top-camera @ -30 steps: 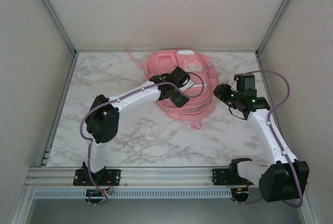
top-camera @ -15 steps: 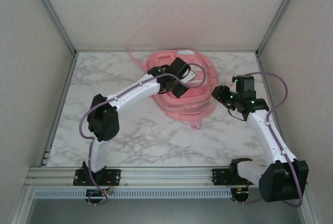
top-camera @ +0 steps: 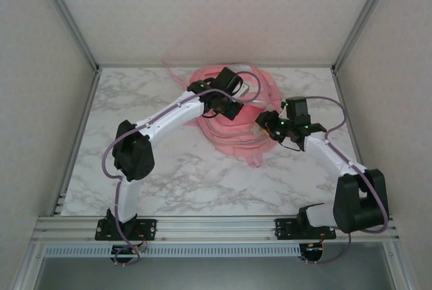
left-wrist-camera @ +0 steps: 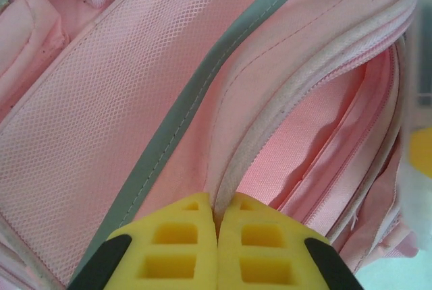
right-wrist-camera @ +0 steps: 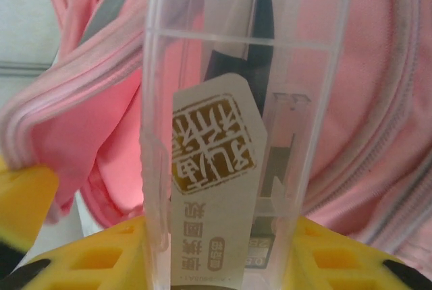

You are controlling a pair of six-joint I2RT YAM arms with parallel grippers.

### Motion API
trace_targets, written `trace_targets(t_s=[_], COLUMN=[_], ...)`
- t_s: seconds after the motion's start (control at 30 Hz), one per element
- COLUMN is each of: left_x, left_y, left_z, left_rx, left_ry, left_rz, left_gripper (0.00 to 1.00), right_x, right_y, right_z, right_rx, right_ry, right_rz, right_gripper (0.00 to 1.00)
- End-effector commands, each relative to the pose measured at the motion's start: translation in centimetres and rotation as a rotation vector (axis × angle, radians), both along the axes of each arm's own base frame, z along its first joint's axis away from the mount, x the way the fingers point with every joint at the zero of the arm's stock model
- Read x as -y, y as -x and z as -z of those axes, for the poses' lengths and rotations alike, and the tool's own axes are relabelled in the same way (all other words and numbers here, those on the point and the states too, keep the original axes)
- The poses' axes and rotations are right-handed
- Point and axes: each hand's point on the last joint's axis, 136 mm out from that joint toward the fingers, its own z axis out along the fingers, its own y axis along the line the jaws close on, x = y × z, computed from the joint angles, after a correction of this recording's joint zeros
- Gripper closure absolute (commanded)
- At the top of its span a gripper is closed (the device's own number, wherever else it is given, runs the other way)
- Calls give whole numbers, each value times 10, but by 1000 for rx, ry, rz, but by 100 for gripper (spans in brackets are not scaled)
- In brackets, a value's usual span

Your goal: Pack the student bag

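- Top external: The student bag [top-camera: 233,135] is laid flat at the far middle of the table [top-camera: 169,175], close to the back wall. Its long axis is seen running roughly from 12 to 6 o'clock, and a thin strap trails off toward 11 o'clock. Bare marble is left at 9 and 6 o'clock of the bag. Less room is left at 3 o'clock, where the right hand [top-camera: 266,125] is set against the bag's edge. The left hand [top-camera: 236,108] is placed on top of the bag.
- Left wrist: The left hand [left-wrist-camera: 217,212] is pinched shut on the piped rim of the student bag [left-wrist-camera: 135,101]. The zip-lined gap is seen running from the hand toward 2 o'clock.
- Right wrist: A clear plastic case [right-wrist-camera: 236,101] with a printed label is gripped upright in the right hand [right-wrist-camera: 216,256], with a yellow finger on either side. The pink fabric of the student bag [right-wrist-camera: 378,101] is seen behind the case, from 9 round to 3 o'clock.
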Motion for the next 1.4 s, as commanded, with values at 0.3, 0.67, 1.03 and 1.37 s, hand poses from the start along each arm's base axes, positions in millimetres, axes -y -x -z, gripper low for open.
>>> trace_targets(t_s=[0.3,0.67,1.03,1.37], left_x=[7,11,-1,-13], left_y=[-12,-2,-3,-14], left_z=[-18,-29,-32,-39], left_rx=[27,5,42,94], left_ry=[89,141,129,110], left_rz=[-72,-50,-80,-143], left_gripper=[100,100,100,100], right_x=[-29,-36,-65,1], right_y=[-29,-49,-67,-2], right_z=[-29,-5,-17,-34], right_rx=[98,111,186,195], right_ry=[-138,-120,-94,272], right_rz=[-6,-5,-85,-140], right_gripper=[29,66,73,58])
